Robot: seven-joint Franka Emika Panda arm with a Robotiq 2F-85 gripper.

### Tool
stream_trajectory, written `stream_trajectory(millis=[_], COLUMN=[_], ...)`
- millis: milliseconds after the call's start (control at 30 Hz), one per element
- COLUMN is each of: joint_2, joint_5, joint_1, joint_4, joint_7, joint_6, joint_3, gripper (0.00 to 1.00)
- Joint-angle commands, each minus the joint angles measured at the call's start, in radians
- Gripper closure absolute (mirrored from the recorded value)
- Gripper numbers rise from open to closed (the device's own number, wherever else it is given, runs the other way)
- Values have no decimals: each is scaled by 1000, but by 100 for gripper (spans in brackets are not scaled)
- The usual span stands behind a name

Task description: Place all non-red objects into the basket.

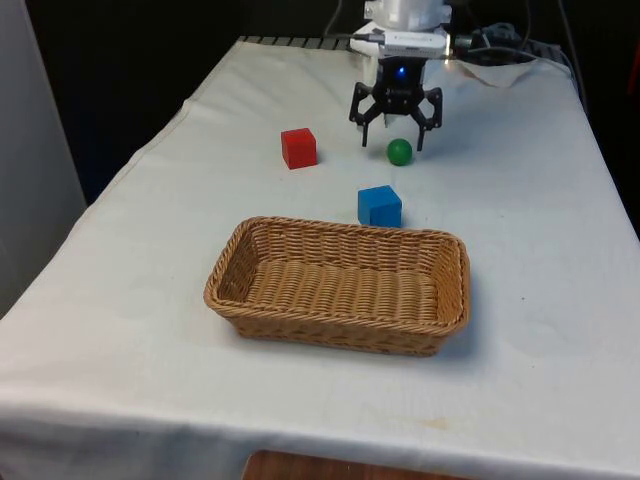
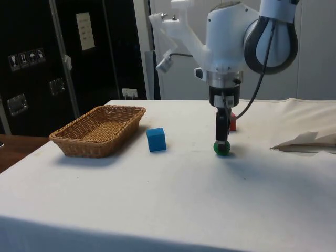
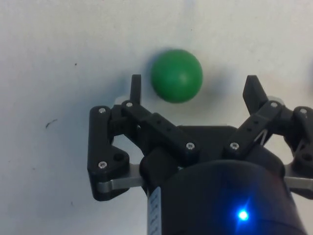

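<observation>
Side view: arm vertical, fingers point(image 2: 222, 137) wide apart astride green ball point(image 2: 222, 148), untouched.

white arm upright over the table, end effector point(image 1: 395, 140) pointing straight down, fingers point(image 3: 135, 88) spread wide

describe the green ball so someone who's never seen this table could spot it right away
Start at the wicker basket in the middle of the white cloth, then look past the blue block behind it toward the robot. The green ball sits on the cloth just under the open claw, with the red block off toward the front view's left. It is the only round thing; its neighbours are both cubes.
</observation>
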Motion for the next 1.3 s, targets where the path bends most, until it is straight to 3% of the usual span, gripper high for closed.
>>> stream_trajectory(millis=[0,100,133,167,267,367,400,433,633,667,700,733,1033,1233,1267], joint_2=[-9,11,32,18,34,45,61,47,50,50,58,50,54,-22,-2], joint_5=[29,28,0,25,19,11,0,9,6,5,0,4,0,-8,0], joint_1=[-13,-18,0,-19,-19,-12,0,-10,-6,-5,0,-5,0,0,-1], joint_4=[-18,-17,2,-15,-11,-5,8,-3,-1,-1,8,-1,7,-16,-16], joint_7=[-15,-12,1,-10,-6,-1,3,0,2,2,3,2,3,-10,-8], joint_6=[19,34,27,39,51,56,52,57,58,58,52,58,52,16,40], joint_3=[26,32,0,31,29,18,0,15,10,9,2,9,1,-20,-12], gripper=[0,0,0,0,0,0,2,10,75,96,100,100,100,100,100])
